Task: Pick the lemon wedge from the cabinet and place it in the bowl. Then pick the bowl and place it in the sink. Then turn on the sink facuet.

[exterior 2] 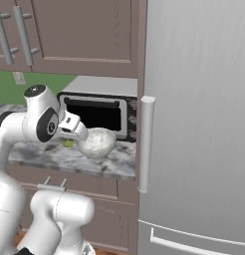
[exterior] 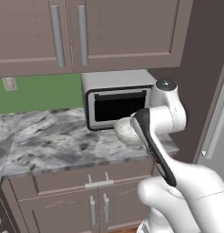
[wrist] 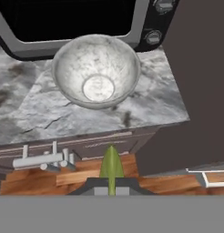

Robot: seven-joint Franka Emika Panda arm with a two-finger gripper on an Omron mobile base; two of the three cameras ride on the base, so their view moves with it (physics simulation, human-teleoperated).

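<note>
Yellow-green lemon wedge (wrist: 111,164) is pinched between the closed jaws, carried just short of the speckled white bowl (wrist: 96,70) waiting on the marble bench (wrist: 145,98) by the microwave (exterior: 114,101), seemingly for dropping in.

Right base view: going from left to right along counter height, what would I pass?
Robot arm → lemon wedge in the gripper → bowl → fridge handle → fridge door.
</note>
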